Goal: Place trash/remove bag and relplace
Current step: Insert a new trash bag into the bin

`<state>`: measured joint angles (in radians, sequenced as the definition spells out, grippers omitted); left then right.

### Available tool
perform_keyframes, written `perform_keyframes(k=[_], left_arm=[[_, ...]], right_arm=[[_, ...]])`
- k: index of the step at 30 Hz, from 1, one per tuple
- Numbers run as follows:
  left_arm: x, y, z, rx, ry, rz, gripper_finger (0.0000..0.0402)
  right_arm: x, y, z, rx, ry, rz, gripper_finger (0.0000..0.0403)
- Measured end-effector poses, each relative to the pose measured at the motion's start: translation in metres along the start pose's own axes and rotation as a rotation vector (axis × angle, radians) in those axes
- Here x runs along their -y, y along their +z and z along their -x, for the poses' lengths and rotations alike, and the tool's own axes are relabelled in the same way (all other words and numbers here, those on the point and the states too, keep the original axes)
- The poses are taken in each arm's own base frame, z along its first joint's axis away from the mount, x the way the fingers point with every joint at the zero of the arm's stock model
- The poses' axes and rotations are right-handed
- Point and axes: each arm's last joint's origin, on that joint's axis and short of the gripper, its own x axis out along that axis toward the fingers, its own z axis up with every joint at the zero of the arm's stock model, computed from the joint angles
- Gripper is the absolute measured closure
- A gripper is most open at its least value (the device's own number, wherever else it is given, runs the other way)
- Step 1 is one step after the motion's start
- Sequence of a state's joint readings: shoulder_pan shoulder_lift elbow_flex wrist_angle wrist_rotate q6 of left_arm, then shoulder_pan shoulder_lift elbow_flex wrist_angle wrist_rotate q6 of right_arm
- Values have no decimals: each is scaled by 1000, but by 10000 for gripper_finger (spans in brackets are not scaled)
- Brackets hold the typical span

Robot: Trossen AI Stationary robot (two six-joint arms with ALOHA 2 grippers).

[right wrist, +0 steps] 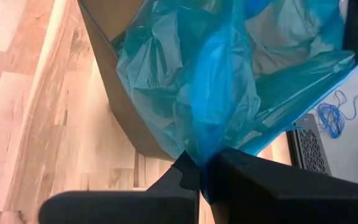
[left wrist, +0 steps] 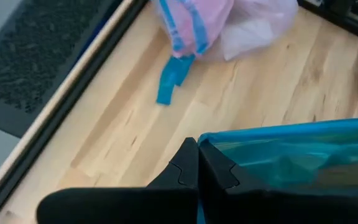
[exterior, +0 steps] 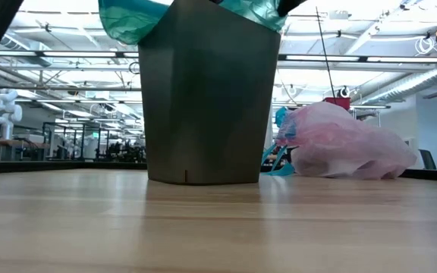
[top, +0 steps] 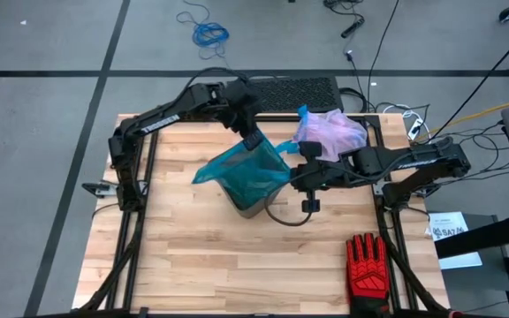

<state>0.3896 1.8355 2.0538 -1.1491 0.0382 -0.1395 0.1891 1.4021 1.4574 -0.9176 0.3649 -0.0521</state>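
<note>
High view: the teal bag (top: pixel 246 172) is draped over the dark bin (top: pixel 251 208) at bench (top: pixel 193 265) centre; the filled pink bag (top: pixel 330 132) lies at two o'clock.

Wrist views: left pincer (left wrist: pixel 197 163) and right pincer (right wrist: pixel 199 171) are each clenched on the teal rim. The film is judged light, limp and slippery; gripping bunched rim folds is advised.

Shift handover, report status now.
Both grippers, left and right, shut on teal bag over bin. Pink bag aside. Nothing in way.
</note>
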Motion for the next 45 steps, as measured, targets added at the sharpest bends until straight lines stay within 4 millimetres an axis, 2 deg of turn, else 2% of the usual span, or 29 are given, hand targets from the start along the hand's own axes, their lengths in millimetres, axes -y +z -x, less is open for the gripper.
perform_keyframes(k=[10,17,21,24,37,40,45], left_arm=[[-10,2,-34,-82,-63,-10,402],[-11,-1,-39,-123,-61,11,402],[-11,-7,-33,-178,-57,-2,399],[-11,-11,-30,-209,-55,-10,382],[-13,-8,-9,-163,-38,-27,241],[-14,-2,2,-119,-39,-26,224],[-13,12,33,-6,-48,-34,219]], right_arm=[[0,0,0,0,2,-15,403],[0,0,0,1,1,-15,403],[0,0,0,5,0,-17,403],[0,1,0,6,0,-17,403],[0,2,0,15,8,-15,403],[0,2,0,15,7,-17,403],[0,2,0,18,5,-15,403]])
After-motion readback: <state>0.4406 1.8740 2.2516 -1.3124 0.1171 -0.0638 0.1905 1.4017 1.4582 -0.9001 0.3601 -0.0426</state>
